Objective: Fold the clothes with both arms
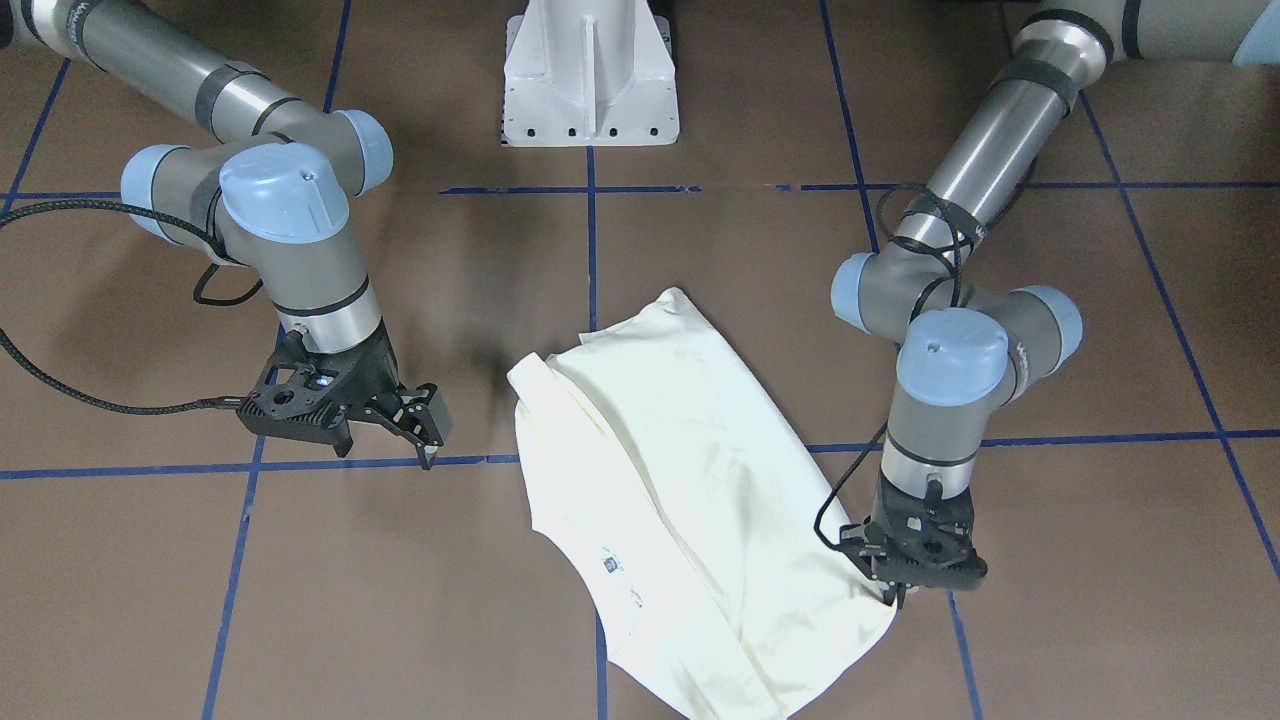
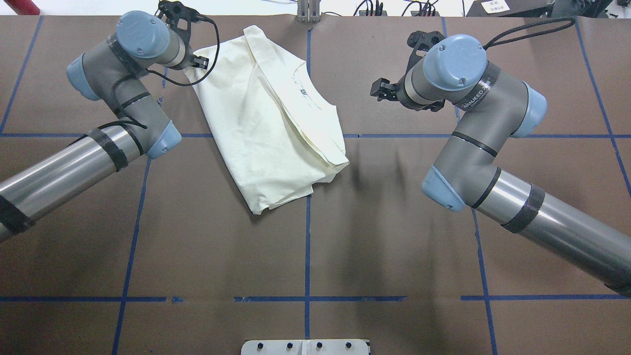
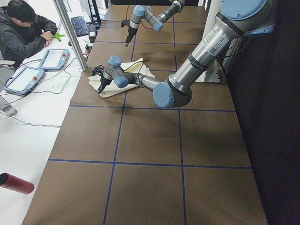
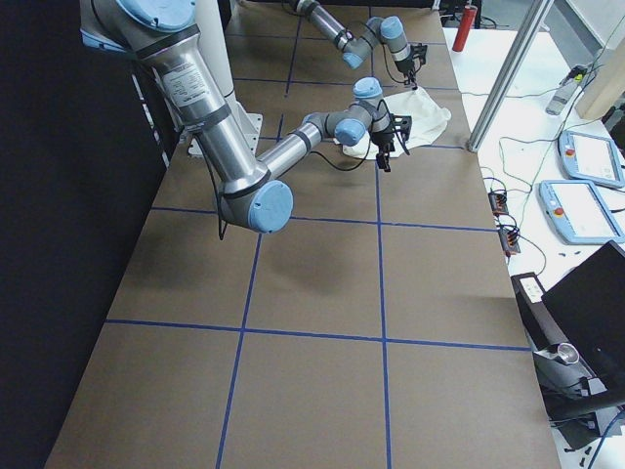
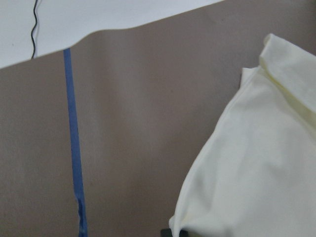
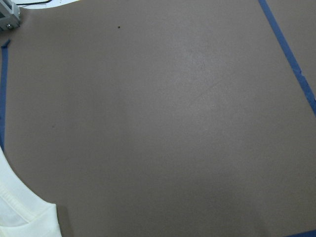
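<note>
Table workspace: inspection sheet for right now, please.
Surface: brown table, blue tape grid.
Job's things: cream shirt partly folded, small print showing.
Clutter: nothing seen.
Grippers: left claw looks shut on the shirt's corner; right claw open, apart from the shirt.
Cables: left arm's black cable loops over the shirt's edge.
Surroundings: seated operator, pendants, red cylinder on the side bench.

Shirt [image 1: 690, 480] on table [image 1: 400, 600] far side, L gripper [image 1: 897, 592] at its corner, R gripper [image 1: 428, 440] apart
</note>
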Controlling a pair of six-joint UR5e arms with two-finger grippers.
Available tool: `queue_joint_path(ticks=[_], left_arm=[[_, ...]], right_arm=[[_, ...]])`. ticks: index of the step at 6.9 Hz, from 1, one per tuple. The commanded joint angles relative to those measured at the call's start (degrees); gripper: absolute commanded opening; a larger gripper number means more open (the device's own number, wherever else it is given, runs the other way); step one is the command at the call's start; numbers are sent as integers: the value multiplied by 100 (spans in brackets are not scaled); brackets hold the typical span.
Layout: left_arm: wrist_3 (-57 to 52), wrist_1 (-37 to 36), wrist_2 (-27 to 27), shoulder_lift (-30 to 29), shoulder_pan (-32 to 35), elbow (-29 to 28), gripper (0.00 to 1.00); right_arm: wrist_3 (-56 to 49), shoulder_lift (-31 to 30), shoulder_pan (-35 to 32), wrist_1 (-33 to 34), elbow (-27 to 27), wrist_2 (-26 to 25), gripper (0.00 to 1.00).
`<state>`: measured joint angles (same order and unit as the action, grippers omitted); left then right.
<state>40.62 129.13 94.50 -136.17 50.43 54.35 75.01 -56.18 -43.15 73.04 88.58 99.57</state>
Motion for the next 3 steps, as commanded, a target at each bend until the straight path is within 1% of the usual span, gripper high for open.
queue_joint_path(ticks=[1, 2, 3], left_arm=[[-167, 323, -82, -173, 265, -416, 99], [-316, 471, -12, -129, 335, -277, 100], [-353, 507, 824, -7, 614, -110, 100]], right_arm=[[284, 72, 113, -9, 28, 1, 100], [652, 325, 201, 26, -86, -8, 100], [1004, 710, 298, 26, -443, -86, 97]])
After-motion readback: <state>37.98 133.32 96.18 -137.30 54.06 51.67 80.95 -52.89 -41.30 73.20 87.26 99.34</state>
